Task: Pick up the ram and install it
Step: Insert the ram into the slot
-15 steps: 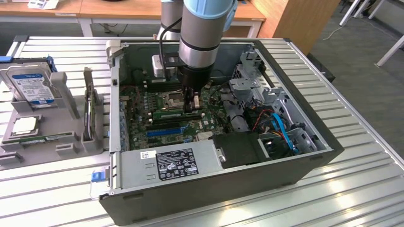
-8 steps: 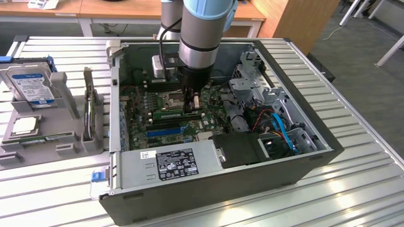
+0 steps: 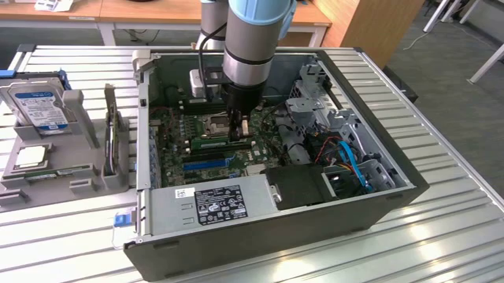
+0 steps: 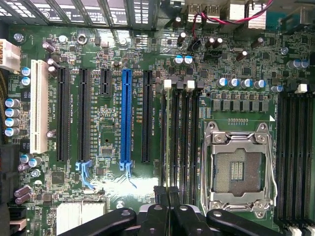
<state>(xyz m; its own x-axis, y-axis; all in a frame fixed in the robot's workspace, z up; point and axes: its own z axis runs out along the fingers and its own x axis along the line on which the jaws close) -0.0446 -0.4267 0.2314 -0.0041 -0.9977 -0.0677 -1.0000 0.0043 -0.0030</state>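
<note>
The ram (image 3: pixel 214 143), a narrow green stick, stands on its long edge over the motherboard (image 3: pixel 177 132) inside the open PC case (image 3: pixel 275 236). My gripper (image 3: pixel 236 138) reaches straight down from the arm and is shut on the ram's end nearer the exterior view's right. In the wrist view the fingertips of the gripper (image 4: pixel 169 192) are pressed together directly over the black memory slots (image 4: pixel 182 137) beside the CPU socket (image 4: pixel 237 167). I cannot tell whether the ram is seated in a slot or just above it.
A grey tray (image 3: pixel 87 180) outside the case at the exterior view's left holds a hard drive (image 3: pixel 35 106), a CPU chip (image 3: pixel 30 156) and another green stick (image 3: pixel 59 173). The power supply (image 3: pixel 221 200), drive cage (image 3: pixel 315 112) and blue cables (image 3: pixel 350 159) crowd the case. A blue expansion slot (image 4: pixel 126 118) lies near the memory slots.
</note>
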